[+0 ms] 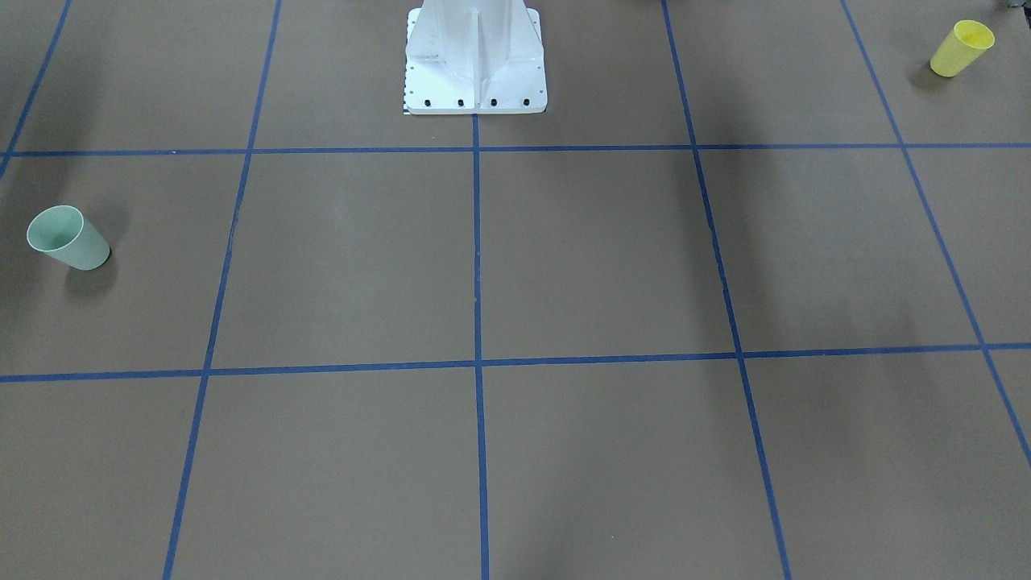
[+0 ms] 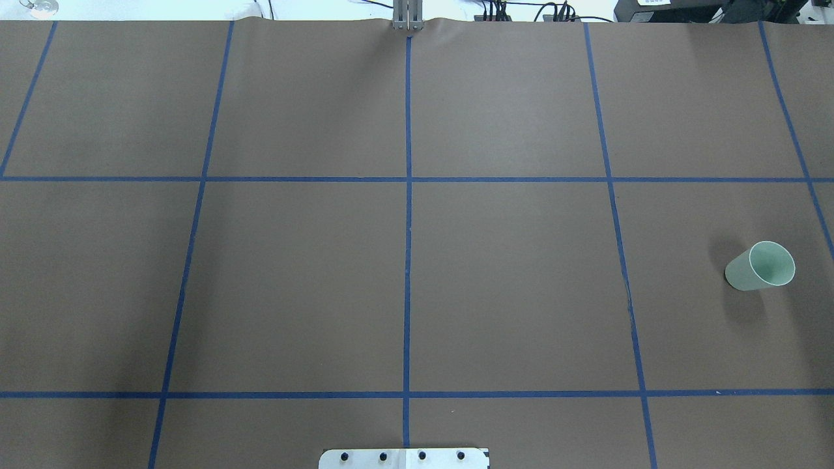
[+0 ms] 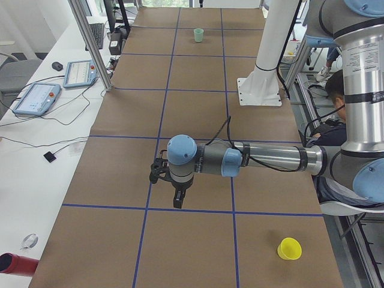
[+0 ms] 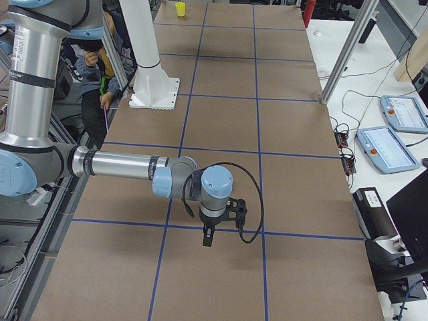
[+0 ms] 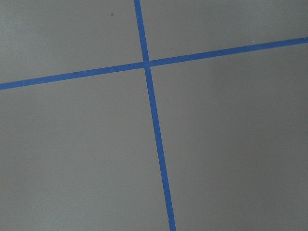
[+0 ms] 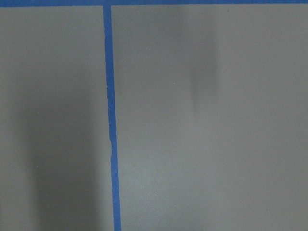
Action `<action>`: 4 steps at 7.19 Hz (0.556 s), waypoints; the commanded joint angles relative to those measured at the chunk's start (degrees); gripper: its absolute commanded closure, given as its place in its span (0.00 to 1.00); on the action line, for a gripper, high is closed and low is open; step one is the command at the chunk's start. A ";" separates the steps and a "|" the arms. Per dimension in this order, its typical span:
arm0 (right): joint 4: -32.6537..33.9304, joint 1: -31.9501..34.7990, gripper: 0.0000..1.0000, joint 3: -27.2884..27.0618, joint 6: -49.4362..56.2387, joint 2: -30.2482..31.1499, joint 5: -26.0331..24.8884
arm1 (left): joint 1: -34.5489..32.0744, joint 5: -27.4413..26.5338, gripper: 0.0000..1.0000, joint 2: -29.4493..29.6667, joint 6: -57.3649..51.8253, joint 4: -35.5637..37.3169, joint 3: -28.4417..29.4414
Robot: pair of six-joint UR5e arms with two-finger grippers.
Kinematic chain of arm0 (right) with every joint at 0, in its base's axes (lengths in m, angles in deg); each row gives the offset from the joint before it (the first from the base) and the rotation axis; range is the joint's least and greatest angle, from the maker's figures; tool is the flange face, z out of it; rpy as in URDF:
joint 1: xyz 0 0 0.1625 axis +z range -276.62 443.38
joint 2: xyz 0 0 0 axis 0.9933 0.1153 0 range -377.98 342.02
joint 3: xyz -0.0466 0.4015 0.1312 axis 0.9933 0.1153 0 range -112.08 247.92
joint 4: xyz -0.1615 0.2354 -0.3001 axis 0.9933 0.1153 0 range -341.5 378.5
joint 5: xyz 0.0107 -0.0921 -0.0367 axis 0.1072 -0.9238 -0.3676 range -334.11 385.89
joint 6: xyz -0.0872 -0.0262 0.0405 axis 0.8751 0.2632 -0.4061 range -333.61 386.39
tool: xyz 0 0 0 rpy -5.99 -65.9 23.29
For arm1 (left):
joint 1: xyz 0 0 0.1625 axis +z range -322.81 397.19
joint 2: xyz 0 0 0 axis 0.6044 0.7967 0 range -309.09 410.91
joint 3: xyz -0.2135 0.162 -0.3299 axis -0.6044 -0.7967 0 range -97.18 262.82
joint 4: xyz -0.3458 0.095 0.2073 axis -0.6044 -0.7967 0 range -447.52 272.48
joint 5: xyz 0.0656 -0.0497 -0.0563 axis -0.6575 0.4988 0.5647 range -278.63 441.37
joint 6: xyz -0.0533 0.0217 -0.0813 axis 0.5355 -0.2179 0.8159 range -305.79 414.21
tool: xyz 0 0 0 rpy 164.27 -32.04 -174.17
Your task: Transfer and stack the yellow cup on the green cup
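Observation:
The yellow cup (image 1: 961, 48) stands upright on the brown table, near the robot's side at the end by the left arm; it also shows in the exterior left view (image 3: 290, 248) and far off in the exterior right view (image 4: 180, 9). The green cup (image 1: 68, 238) stands upright near the opposite end, on the right arm's side (image 2: 761, 266) (image 3: 198, 35). My left gripper (image 3: 178, 201) hangs above the table, well away from the yellow cup. My right gripper (image 4: 208, 237) hangs above bare table. Each shows in the exterior view of its own side, but I cannot tell whether they are open or shut.
The robot's white pedestal (image 1: 475, 72) stands at the middle of the table's robot side. Blue tape lines (image 2: 408, 260) divide the brown surface into squares. An aluminium post (image 3: 90, 42) and teach pendants (image 3: 36, 99) stand along the far side. A person (image 3: 333, 90) sits behind the robot.

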 commanded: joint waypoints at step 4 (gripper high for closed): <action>0.00 -0.02 0.00 -0.13 0.09 0.09 0.09 | 0.00 0.09 0.00 0.44 0.61 -0.67 -1.23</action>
